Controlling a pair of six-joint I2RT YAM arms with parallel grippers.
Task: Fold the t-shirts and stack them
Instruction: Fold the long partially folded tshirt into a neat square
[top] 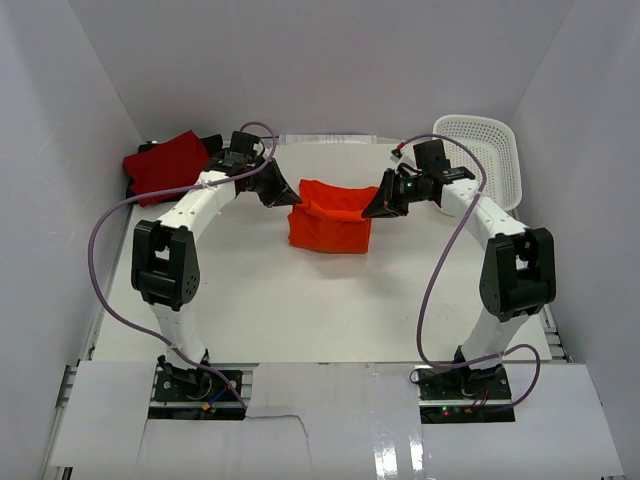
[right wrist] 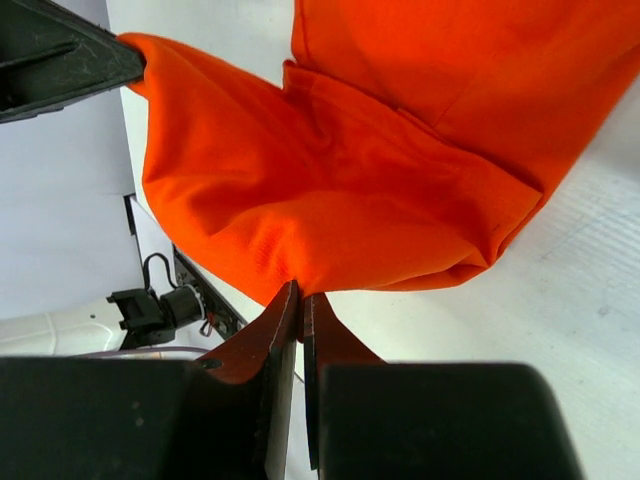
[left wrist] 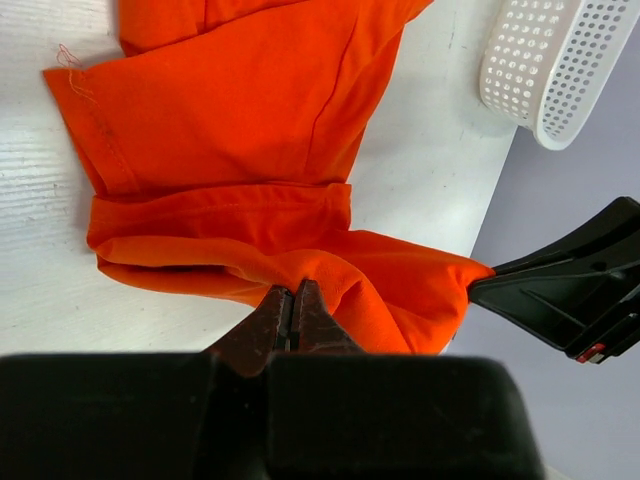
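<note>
Orange t-shirt [top: 330, 228] sags mid-table; crimson t-shirt [top: 165, 168] lies folded far-left.

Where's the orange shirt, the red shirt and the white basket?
Orange shirt [top: 330, 230]: top view, middle of the cloth.
Red shirt [top: 165, 165]: top view, middle of the cloth.
Basket [top: 495, 160]: top view, its holey inside.

The orange t-shirt [top: 330, 225] is seen in a plain bright orange with matching stitching, and the crimson t-shirt [top: 168, 165] is shown in a darker, unpatterned red. The basket [top: 495, 160] is coloured white and patterned all over with rows of small round holes. The table [top: 300, 310] is seen as white, the left arm [top: 190, 215] and right arm [top: 490, 225] are finished in white with black joints, and the cables [top: 95, 235] are coloured purple.
</note>
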